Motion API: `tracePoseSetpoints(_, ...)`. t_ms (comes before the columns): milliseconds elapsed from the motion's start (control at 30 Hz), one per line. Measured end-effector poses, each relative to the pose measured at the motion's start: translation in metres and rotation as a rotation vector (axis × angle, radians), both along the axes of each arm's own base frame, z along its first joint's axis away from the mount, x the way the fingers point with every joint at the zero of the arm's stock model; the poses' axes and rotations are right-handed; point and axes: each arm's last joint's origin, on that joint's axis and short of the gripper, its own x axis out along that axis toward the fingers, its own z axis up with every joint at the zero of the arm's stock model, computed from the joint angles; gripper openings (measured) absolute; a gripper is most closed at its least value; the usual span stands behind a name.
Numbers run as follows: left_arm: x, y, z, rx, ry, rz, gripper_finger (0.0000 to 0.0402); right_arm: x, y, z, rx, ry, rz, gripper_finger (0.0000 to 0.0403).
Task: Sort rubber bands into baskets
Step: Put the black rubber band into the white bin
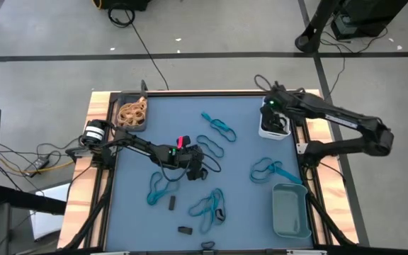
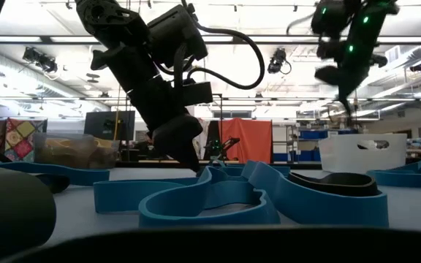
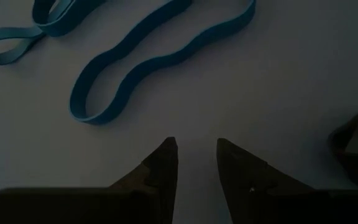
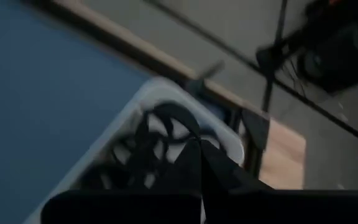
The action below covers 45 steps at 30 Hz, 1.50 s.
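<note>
My left gripper (image 1: pixel 198 170) (image 3: pixel 196 150) stands open low over the blue mat, nothing between its fingers. A blue rubber band (image 3: pixel 160 56) lies flat just beyond them, and a black band (image 3: pixel 356 149) lies off to one side. My right gripper (image 1: pixel 272 113) (image 4: pixel 195 149) is shut and hangs above the white basket (image 1: pixel 275 127) (image 4: pixel 135 118), which holds black bands (image 4: pixel 160 127). The dark basket (image 1: pixel 132 113) at the far left holds tan bands. The grey-teal basket (image 1: pixel 290 209) stands at the near right.
Blue bands lie loose on the mat (image 1: pixel 218 127) (image 1: pixel 160 188) (image 1: pixel 271 170) (image 1: pixel 207 205). Small black bands (image 1: pixel 172 203) (image 1: pixel 185 230) lie toward the near edge. Wooden rails (image 1: pixel 98 142) frame the mat. In the low view a blue band (image 2: pixel 210 201) lies close to the camera.
</note>
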Motion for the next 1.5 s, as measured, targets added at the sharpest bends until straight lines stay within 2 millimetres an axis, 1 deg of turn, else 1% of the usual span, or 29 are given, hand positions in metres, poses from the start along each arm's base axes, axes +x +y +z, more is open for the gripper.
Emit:
tracePoseSetpoints(67,0.0,0.0,0.0,0.0,-0.003,0.0,0.0117,-0.003,0.004,0.009,-0.037,-0.066,0.011,0.0002)
tracePoseSetpoints(167,0.0,0.0,0.0,-0.007,-0.008,0.009,0.0117,-0.006,0.006,0.01,-0.024,-0.1,0.005,0.0002)
tracePoseSetpoints(267,0.0,0.0,0.0,-0.011,-0.01,0.014,0.0117,-0.008,0.005,-0.004,0.019,-0.052,-0.035,0.0002)
tracePoseSetpoints(467,0.0,0.0,0.0,-0.011,-0.008,0.014,0.0117,-0.009,-0.001,-0.043,0.119,0.018,-0.121,0.0007)
tracePoseSetpoints(533,0.0,0.0,0.0,-0.01,-0.007,0.014,0.0117,-0.01,-0.004,-0.052,0.14,0.046,-0.138,0.0021)
tracePoseSetpoints(633,0.0,0.0,0.0,-0.011,-0.003,0.014,0.0117,-0.01,-0.008,-0.056,0.151,0.062,-0.162,0.0059)
tracePoseSetpoints(733,-0.001,0.0,-0.001,-0.023,0.002,0.006,0.0117,-0.011,-0.012,-0.055,0.141,0.062,-0.172,0.0109)
tracePoseSetpoints(867,0.0,-0.002,-0.001,-0.071,-0.001,-0.002,0.0117,-0.013,-0.016,-0.046,0.109,0.04,-0.182,0.0184)
tracePoseSetpoints(967,-0.001,-0.003,0.0,-0.112,0.013,-0.005,0.0117,-0.012,-0.013,-0.041,0.103,-0.004,-0.164,0.0233)
tracePoseSetpoints(1067,0.001,-0.004,0.004,-0.151,0.044,-0.011,0.0117,-0.005,-0.007,-0.037,0.105,-0.08,-0.099,0.0267)
tracePoseSetpoints(1133,0.001,-0.005,0.006,-0.162,0.054,-0.021,0.0117,0.002,-0.003,-0.034,0.092,-0.128,-0.038,0.028)
tracePoseSetpoints(1233,0.005,-0.006,0.008,-0.179,0.025,-0.057,0.0117,0.015,0.005,-0.03,0.076,-0.193,0.049,0.0289)
tracePoseSetpoints(1333,0.01,-0.008,0.011,-0.209,-0.024,-0.109,0.0117,0.026,0.015,-0.029,0.068,-0.242,0.126,0.0288)
tracePoseSetpoints(1500,0.015,-0.011,0.014,-0.259,-0.073,-0.194,0.0117,0.036,0.032,-0.029,0.071,-0.259,0.223,0.0279)
